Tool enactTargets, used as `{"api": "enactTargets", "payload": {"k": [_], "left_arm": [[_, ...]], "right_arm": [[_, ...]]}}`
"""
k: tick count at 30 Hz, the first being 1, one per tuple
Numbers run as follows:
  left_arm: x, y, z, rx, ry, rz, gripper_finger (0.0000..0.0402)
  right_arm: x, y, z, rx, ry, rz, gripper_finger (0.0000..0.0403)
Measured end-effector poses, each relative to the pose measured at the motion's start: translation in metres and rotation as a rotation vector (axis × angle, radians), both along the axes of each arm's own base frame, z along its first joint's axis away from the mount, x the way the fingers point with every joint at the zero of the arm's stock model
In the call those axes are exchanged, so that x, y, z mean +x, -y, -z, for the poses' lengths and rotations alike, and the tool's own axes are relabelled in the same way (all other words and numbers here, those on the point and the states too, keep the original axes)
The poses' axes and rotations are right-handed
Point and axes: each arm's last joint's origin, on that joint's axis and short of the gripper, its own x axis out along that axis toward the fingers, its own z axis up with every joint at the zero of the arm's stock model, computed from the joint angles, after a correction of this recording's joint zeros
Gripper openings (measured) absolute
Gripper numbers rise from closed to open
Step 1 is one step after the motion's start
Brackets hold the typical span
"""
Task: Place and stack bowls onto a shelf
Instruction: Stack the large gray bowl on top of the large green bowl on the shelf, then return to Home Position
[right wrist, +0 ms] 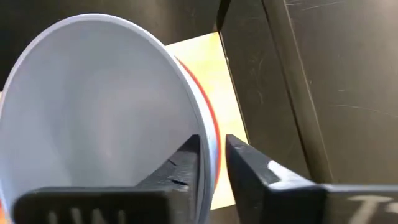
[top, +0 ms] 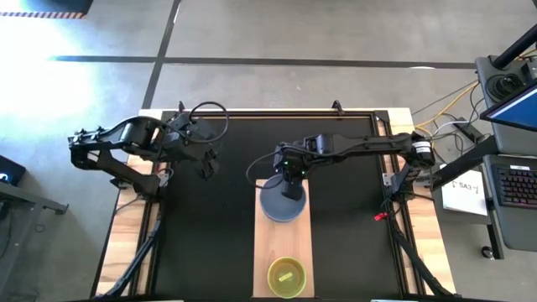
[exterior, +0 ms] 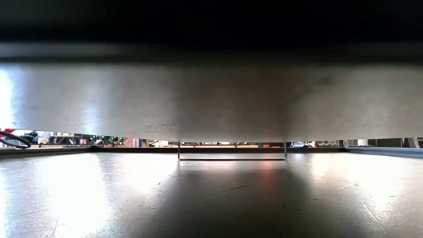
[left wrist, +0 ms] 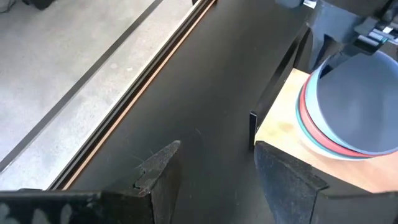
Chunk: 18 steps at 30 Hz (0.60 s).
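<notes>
Grey-blue bowl (right wrist: 93, 99) on shelf (top: 283, 239); no legible writing.

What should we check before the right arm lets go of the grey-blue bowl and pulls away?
1. Round grey-blue plastic bowl sits over the pale wooden shelf board: ok.
2. It is nested on the red bowl beneath, rims roughly concentric: ok.
3. Right gripper fingers straddle the grey-blue bowl's rim, one inside, one outside, with a narrow gap; whether the rim is free: cannot tell.
4. Left gripper open, parked over the black tabletop to the left of the shelf: ok.
5. Small yellow bowl at the shelf's near end, apart from the stack: ok.
6. Stack level: cannot tell.
</notes>
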Motion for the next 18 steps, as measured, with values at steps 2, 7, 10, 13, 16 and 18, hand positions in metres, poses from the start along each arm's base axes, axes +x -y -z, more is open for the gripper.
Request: {"api": "enactTargets", "payload": {"k": [2, 7, 10, 13, 16, 18], "left_arm": [[0.0, 0.0, 0.0, 0.0, 0.0, -0.001, 0.0183], [-0.001, 0.0, 0.001, 0.002, -0.011, -0.001, 0.0184], [-0.001, 0.0, 0.0, 0.01, -0.011, -0.006, 0.0184], [-0.004, 0.0, 0.001, 0.049, -0.031, -0.022, 0.0184], [-0.013, 0.006, 0.004, 0.105, -0.043, -0.048, 0.0184], [-0.023, 0.01, 0.009, 0.13, -0.029, -0.061, 0.0184]], "right_arm": [[-0.001, 0.0, -0.001, -0.006, 0.001, -0.012, 0.0084], [-0.006, 0.0, -0.013, -0.014, -0.014, -0.032, 0.014], [-0.016, 0.0, -0.036, -0.038, 0.015, -0.065, 0.0163], [-0.028, 0.0, -0.054, -0.052, 0.056, -0.076, 0.0172], [-0.046, 0.0, -0.071, -0.069, 0.107, -0.093, 0.0172], [-0.06, 0.001, -0.079, -0.112, 0.129, -0.078, 0.0169]]}}
